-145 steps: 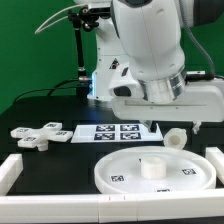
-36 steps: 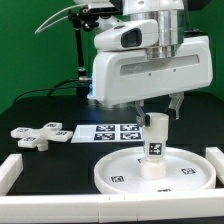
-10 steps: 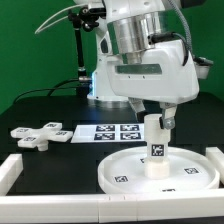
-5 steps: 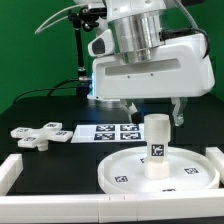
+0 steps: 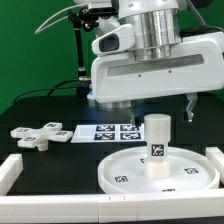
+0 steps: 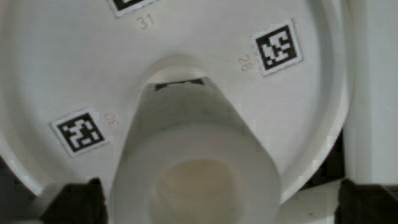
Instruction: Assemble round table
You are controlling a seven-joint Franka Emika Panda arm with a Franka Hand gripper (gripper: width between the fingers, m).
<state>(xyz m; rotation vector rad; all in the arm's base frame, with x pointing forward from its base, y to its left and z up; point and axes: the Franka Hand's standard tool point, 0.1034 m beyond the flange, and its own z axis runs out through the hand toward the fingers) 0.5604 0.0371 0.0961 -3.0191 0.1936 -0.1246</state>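
Our open two-finger gripper [image 5: 158,108] hangs directly above the short white plastic cylindrical leg [image 5: 156,145], which stands upright in the large white rimmed disc [image 5: 130,165].

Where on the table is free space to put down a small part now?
Bare black table lies between the cross-shaped foot piece, the round disc and the border rail. Another strip is behind the foot piece. It is crowded at the upright leg, under the open gripper.
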